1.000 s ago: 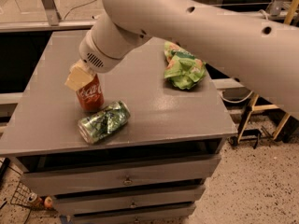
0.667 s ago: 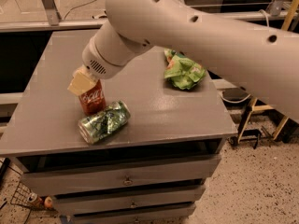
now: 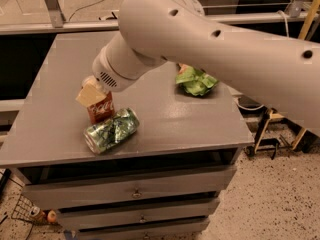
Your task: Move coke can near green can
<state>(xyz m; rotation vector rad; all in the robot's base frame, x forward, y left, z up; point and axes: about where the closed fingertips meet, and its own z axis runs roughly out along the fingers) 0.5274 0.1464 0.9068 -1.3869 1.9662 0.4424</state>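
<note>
Moved a little nearer the green can (image 3: 111, 131), the coke can (image 3: 101, 112) is upright just behind it on the table (image 3: 170, 124), the gripper (image 3: 94, 97) closed on its top, so I judge only release remains.

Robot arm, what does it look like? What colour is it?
The arm is a fat, smooth, off-white tube with small dark round holes. Its wrist has a little vent grille. The gripper, at the coke can top, is tan and blocky.
</note>
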